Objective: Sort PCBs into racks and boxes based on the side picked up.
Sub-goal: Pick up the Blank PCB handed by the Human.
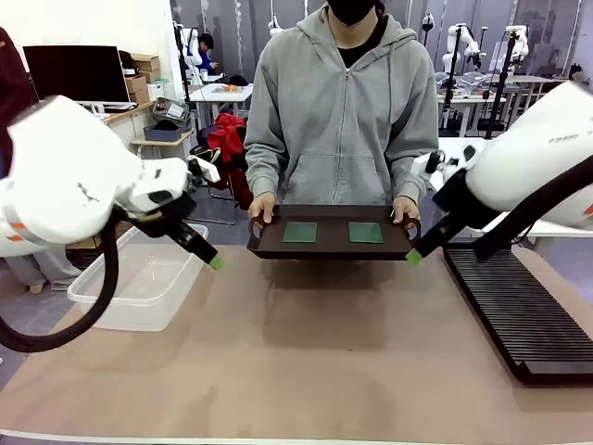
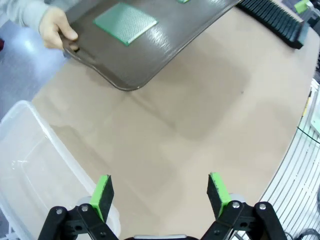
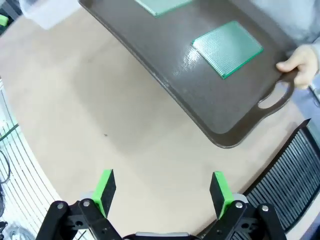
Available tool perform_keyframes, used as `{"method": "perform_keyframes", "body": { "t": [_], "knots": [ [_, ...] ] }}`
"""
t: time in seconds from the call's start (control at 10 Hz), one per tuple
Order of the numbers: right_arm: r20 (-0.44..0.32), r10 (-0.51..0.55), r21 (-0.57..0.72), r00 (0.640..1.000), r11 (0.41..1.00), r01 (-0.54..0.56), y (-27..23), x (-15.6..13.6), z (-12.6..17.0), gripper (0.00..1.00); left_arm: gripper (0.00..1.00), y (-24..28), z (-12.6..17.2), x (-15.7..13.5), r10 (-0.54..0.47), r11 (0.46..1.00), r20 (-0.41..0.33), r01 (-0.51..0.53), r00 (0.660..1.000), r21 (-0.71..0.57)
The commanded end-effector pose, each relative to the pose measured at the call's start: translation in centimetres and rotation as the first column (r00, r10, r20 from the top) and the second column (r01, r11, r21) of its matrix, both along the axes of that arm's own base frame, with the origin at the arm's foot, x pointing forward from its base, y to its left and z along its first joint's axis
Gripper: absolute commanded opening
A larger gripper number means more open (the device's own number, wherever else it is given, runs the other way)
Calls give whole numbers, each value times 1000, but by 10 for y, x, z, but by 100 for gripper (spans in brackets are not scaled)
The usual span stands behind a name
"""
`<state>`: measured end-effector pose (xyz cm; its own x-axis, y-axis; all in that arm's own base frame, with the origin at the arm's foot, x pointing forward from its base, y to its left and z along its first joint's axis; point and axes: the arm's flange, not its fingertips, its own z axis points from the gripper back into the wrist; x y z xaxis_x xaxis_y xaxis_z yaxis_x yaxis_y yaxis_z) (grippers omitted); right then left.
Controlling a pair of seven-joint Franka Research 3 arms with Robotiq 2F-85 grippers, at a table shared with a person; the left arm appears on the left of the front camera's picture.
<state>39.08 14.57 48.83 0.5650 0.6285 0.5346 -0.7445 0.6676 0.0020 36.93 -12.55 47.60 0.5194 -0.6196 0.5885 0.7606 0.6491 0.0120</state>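
Two green PCBs lie flat on a dark brown tray (image 1: 332,248) that a person holds above the far side of the table by both handles. The left PCB (image 1: 299,232) (image 2: 125,22) and the right PCB (image 1: 366,232) (image 3: 227,48) sit side by side. My left gripper (image 1: 215,261) (image 2: 161,192) hovers open over the table next to the clear box (image 1: 148,278) (image 2: 30,165), left of the tray. My right gripper (image 1: 413,256) (image 3: 162,190) hangs open just right of the tray, near the black rack (image 1: 519,311) (image 3: 290,170). Neither gripper holds anything.
The person's hands (image 1: 261,206) (image 1: 405,209) grip the tray handles. The box stands at the table's left edge, the rack along the right edge. Bare brown tabletop (image 1: 315,362) stretches between them in front of the tray.
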Motion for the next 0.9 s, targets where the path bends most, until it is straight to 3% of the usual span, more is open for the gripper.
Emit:
{"method": "perform_keyframes", "body": {
  "t": [0.0, 0.1, 0.3, 0.5, 0.8],
  "knots": [
    [7, 46, 49, 999, 998, -46, -18, 4, 29, 100, 100, 29, 24, -15, -42, 999, 48, 43, 998, -12],
    [-14, 56, 63, 998, 997, -55, -29, -2, 56, 100, 100, 34, 42, -24, -32, 999, 83, 33, 996, -2],
    [21, 20, 74, 1000, 997, -22, -40, -9, 87, 100, 100, 49, 67, -30, -23, 998, 109, 17, 994, 58],
    [24, -11, 91, 1000, 996, 9, -48, -8, 107, 100, 100, 67, 87, -29, -17, 993, 71, 8, 997, 119],
    [43, -86, 118, 995, 990, 80, -65, -3, 131, 100, 100, 88, 106, -29, 72, 990, 108, -84, 992, 114]
  ]
}}
